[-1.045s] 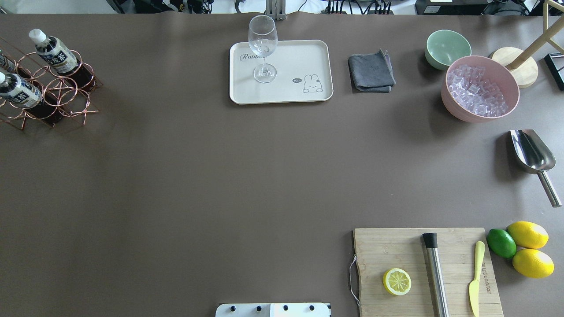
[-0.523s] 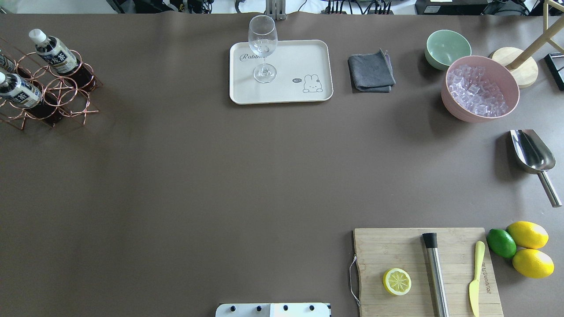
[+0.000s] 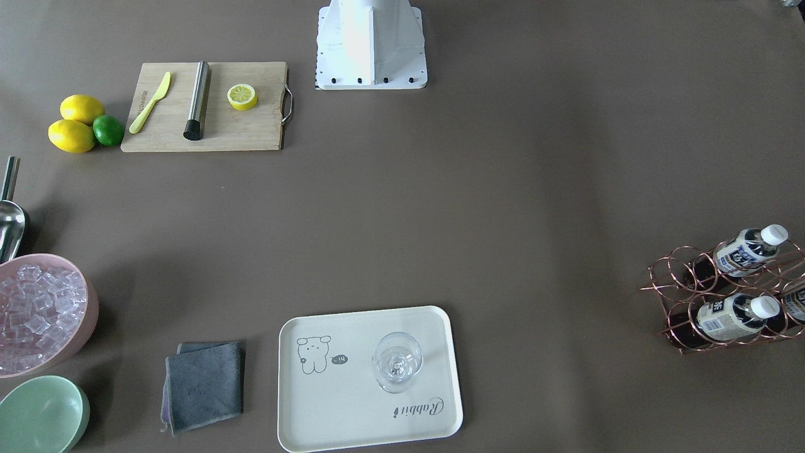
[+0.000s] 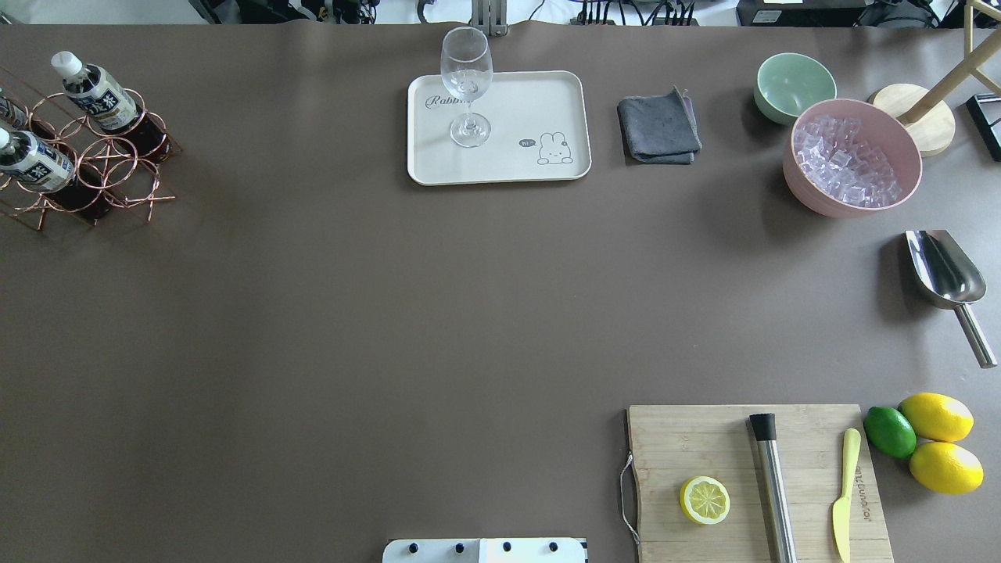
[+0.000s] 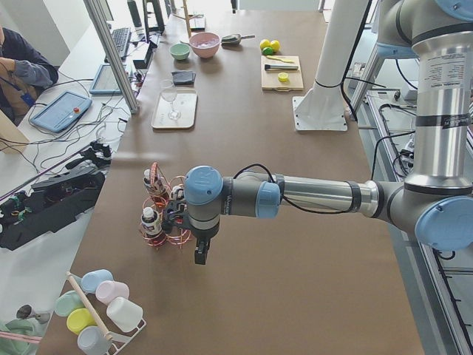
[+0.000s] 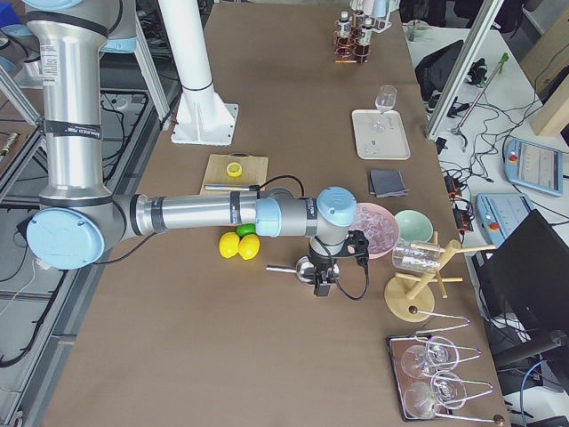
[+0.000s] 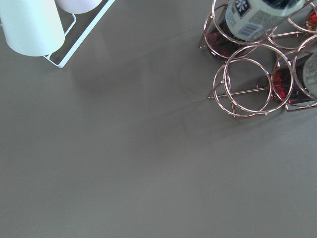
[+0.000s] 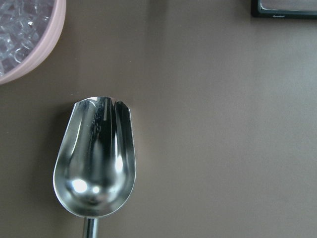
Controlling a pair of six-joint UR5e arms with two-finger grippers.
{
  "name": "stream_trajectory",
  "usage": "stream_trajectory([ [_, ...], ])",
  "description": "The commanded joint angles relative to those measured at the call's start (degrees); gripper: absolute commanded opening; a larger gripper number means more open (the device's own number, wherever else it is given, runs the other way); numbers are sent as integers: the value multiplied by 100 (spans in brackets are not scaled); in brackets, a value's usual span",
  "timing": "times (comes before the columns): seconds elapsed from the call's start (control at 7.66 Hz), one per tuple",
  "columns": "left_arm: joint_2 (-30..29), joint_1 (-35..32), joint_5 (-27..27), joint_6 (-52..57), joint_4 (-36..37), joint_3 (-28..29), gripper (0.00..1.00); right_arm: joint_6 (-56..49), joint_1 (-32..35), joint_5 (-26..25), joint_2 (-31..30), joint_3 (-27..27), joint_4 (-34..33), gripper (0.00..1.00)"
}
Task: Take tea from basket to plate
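Note:
Three tea bottles stand in the copper wire basket (image 4: 117, 164) at the table's far left: one at the back (image 4: 94, 90), one in front (image 4: 35, 160), and a third cut off by the view's edge (image 4: 8, 113). The basket also shows in the front-facing view (image 3: 692, 277) and the left wrist view (image 7: 247, 87). The cream plate (image 4: 532, 109) lies at the back centre with a wine glass (image 4: 467, 86) on it. My left gripper (image 5: 201, 255) hangs just beside the basket, and I cannot tell whether it is open or shut. My right gripper (image 6: 324, 286) hovers over a metal scoop (image 6: 307, 267), state also unclear.
A grey cloth (image 4: 658, 125), a mint-green bowl (image 4: 794, 86) and a pink bowl of ice (image 4: 852, 156) sit right of the plate. The scoop (image 4: 942, 270) lies at the right edge. A cutting board (image 4: 751, 477) with a lemon half, muddler and knife is front right.

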Motion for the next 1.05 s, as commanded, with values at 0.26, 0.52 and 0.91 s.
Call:
stream_trajectory([
  [0.26,-102,337,-16,101,37,-355,98,0,-8,9,0,0,0,100],
  [0.52,-356,373,2,1440,63,-401,98,0,-8,0,0,0,0,100],
  [0.91,-954,374,54,3516,89,-339,97,0,-26,9,0,0,0,100],
])
